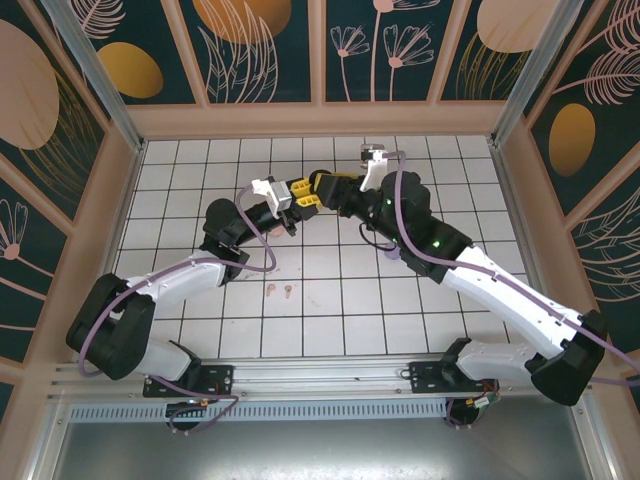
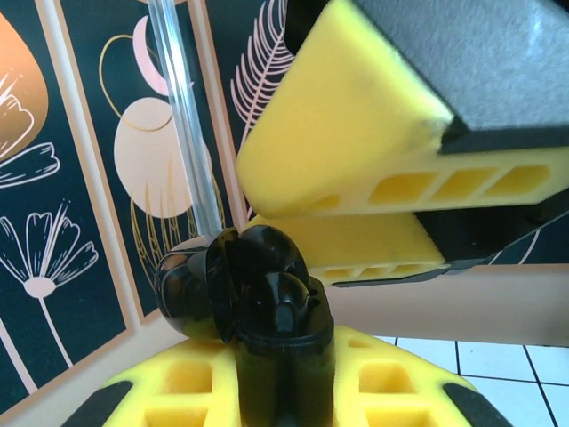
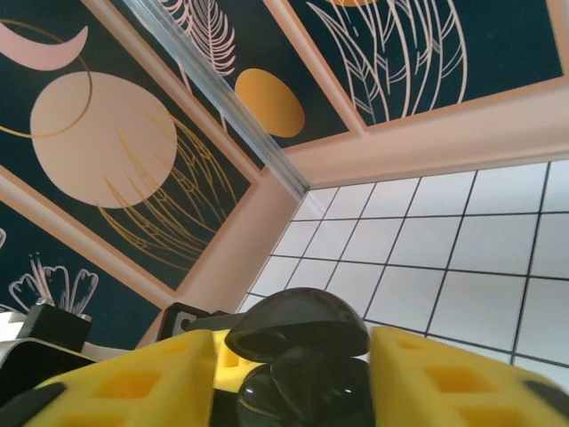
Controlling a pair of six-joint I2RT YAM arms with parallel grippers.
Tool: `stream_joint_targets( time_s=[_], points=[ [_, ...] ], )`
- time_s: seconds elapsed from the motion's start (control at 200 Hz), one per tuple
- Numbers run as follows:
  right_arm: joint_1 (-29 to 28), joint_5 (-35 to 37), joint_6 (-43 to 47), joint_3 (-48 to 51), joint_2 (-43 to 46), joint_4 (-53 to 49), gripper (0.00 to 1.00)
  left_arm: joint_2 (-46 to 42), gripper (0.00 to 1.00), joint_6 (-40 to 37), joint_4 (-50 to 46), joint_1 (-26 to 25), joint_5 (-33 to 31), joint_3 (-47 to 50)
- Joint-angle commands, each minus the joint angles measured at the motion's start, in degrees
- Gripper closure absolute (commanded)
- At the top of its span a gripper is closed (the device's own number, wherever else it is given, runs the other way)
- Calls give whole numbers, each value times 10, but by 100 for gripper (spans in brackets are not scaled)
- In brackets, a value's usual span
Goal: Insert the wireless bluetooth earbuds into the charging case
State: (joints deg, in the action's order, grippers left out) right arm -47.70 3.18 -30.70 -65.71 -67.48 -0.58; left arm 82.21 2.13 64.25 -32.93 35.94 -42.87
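Left gripper (image 2: 284, 384) clamped on open black case (image 2: 267, 285), lower centre. Right gripper (image 2: 253, 200) above, jaws part-open, nothing visibly held. Hold case level, lift right straight off.

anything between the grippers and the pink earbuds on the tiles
A pinkish round thing. The pink earbuds lie on the tiles; the left gripper and right gripper meet farther back at the black case.

My arms (image 1: 170, 275) are white shells with black joints, purple cables (image 1: 258, 262) looping along them, and chunky yellow gripper fingers (image 2: 356, 133) with cut-out slots.
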Motion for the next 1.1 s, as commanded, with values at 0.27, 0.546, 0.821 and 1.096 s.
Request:
stream_joint_targets(
  time_s=[0.27,0.546,0.821,1.096],
  points=[
    [10,41,24,-83,45,-89,35,3,100,13,27,-1,-3,2],
    [76,-20,40,-204,-63,-224,66,5,100,8,-10,-2,23,3],
    [111,-113,62,-319,-187,-307,86,5,100,-3,-40,-2,39,2],
    [99,-185,70,-293,-203,-353,95,11,100,-5,-51,-2,35,-8]
  ],
)
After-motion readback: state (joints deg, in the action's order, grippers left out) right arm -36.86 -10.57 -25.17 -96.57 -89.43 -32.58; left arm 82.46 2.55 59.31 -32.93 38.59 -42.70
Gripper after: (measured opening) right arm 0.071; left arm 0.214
